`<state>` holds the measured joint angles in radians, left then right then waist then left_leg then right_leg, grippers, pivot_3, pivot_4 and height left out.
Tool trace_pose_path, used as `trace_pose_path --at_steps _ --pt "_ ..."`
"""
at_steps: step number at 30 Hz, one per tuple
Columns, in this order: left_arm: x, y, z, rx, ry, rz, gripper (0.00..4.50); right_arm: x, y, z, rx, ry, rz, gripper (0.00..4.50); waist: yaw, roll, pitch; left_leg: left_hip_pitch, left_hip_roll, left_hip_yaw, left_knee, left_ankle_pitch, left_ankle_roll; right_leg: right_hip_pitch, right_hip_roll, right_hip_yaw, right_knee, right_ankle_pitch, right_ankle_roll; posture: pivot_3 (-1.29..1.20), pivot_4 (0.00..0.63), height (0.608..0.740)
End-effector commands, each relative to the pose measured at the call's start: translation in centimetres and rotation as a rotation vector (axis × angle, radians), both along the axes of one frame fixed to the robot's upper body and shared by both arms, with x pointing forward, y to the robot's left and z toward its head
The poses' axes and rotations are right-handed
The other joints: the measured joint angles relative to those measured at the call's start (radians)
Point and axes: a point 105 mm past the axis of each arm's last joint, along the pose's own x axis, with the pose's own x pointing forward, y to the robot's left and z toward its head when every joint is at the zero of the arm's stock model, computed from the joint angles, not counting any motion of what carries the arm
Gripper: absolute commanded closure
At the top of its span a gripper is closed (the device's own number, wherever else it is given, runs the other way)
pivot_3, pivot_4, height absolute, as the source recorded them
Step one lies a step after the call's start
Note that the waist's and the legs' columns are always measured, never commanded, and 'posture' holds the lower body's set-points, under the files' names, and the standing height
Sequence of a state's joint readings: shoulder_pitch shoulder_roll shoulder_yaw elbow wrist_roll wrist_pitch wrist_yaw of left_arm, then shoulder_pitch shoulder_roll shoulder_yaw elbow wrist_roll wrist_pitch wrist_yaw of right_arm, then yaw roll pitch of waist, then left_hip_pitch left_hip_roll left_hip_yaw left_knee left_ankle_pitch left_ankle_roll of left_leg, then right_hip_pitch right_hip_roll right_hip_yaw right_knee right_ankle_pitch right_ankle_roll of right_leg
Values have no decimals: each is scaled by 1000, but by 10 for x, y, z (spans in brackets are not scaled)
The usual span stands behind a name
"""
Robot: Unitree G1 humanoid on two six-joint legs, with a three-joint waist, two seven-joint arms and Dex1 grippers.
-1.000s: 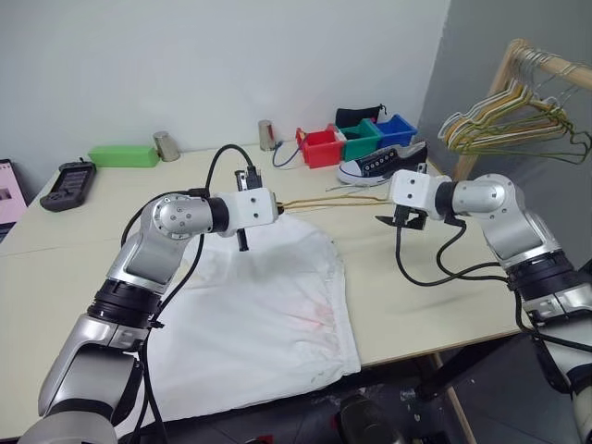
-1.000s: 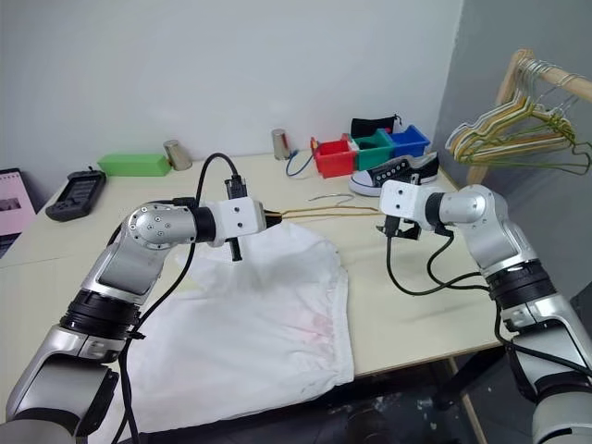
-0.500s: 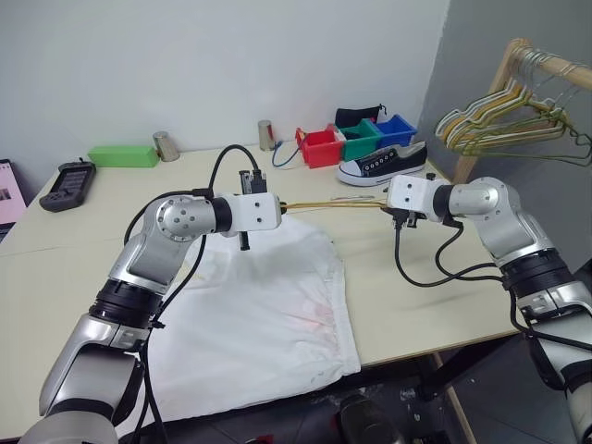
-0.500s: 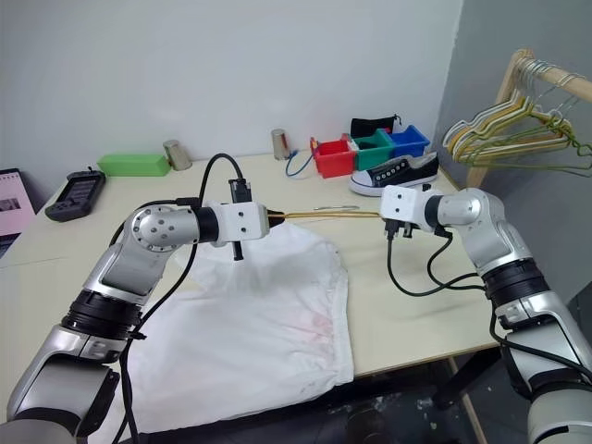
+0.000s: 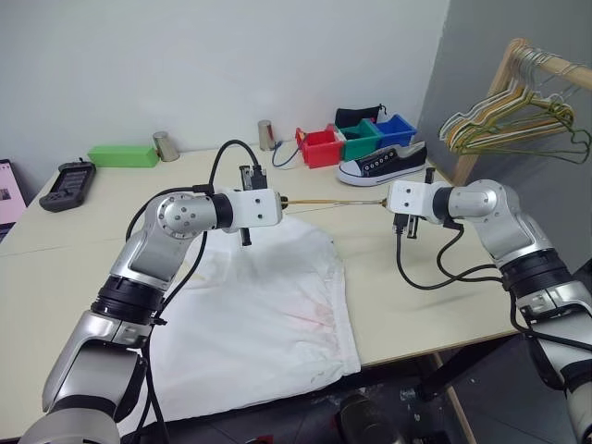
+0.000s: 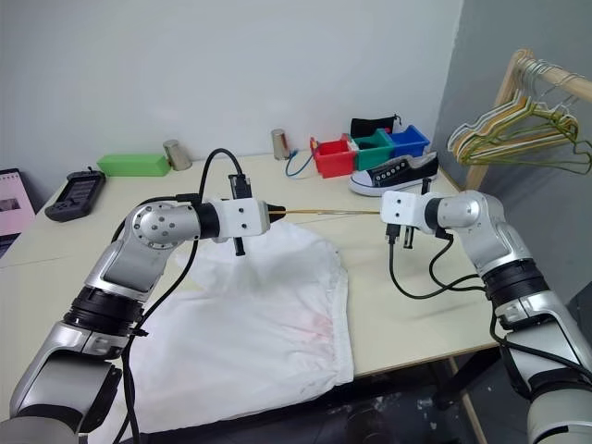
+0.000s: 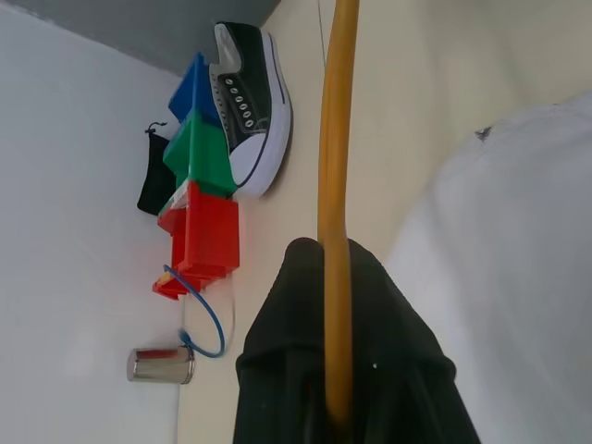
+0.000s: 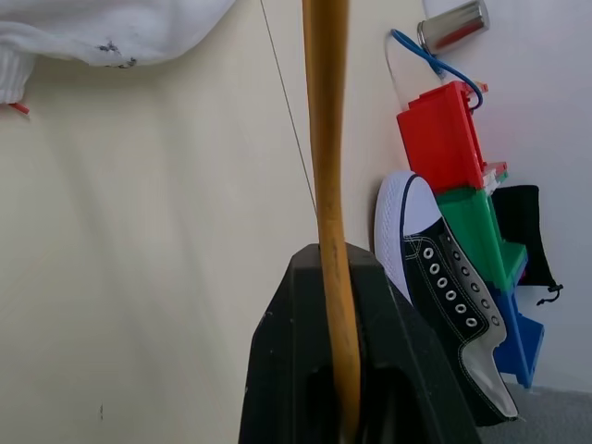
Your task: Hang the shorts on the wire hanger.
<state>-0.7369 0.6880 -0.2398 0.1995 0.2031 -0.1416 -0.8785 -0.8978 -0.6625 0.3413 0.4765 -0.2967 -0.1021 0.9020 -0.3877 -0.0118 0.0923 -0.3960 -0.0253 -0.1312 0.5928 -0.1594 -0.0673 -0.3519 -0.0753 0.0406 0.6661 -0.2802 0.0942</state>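
Note:
The wire hanger (image 5: 333, 202) is a thin tan-yellow wire stretched level above the table between my two grippers, seen edge-on. My left gripper (image 5: 276, 198) is shut on its left end, with the wire (image 7: 333, 166) running out between the black fingers. On the other end, toward the shoe, my right gripper (image 5: 390, 204) is shut too, and the wire (image 8: 324, 120) passes through its fingers. The shorts (image 5: 268, 314) are white and wrinkled with a faint pink stain. They lie flat on the table below and in front of the hanger, reaching over the near edge.
A black-and-white shoe (image 5: 382, 164) and red, green and blue bins (image 5: 319, 146) sit behind the hanger. A wooden rack with several hangers (image 5: 509, 120) stands at the right. Two metal cans (image 5: 166, 145), a green box (image 5: 122, 155) and a black device (image 5: 67, 183) lie at the back left.
My right gripper, open beside the hanger's end a second ago, has closed on it. The hanger has turned from lying flat to edge-on. The left gripper kept its hold.

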Motion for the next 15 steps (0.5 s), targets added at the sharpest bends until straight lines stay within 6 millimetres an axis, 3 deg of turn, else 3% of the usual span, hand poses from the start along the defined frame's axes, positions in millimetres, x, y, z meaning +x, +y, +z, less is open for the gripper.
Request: trace_pose_path --at_steps 1,8,11,15 --pt "-1 0 27 -25 -86 -27 3467 3 3 25 16 -72 13 4500 0 0 0 0 0 0 0 0 0 0 0 0 0 0 0 -291 5 740" --pt "-9 2 49 -77 -128 -73 1843 4 -15 14 39 -17 -53 4500 1 0 0 0 0 0 0 0 0 0 0 0 0 0 0 -288 0 740" --pt "-11 -2 66 -159 -172 -75 1116 1 -36 -3 73 80 -124 4500 4 0 0 0 0 0 0 0 0 0 0 0 0 0 0 -286 0 740" --pt "-11 5 87 -395 -168 -27 266 -10 -69 -21 142 252 -232 4500 13 0 0 -1 0 0 0 0 0 1 0 0 -1 0 0 -289 6 740"
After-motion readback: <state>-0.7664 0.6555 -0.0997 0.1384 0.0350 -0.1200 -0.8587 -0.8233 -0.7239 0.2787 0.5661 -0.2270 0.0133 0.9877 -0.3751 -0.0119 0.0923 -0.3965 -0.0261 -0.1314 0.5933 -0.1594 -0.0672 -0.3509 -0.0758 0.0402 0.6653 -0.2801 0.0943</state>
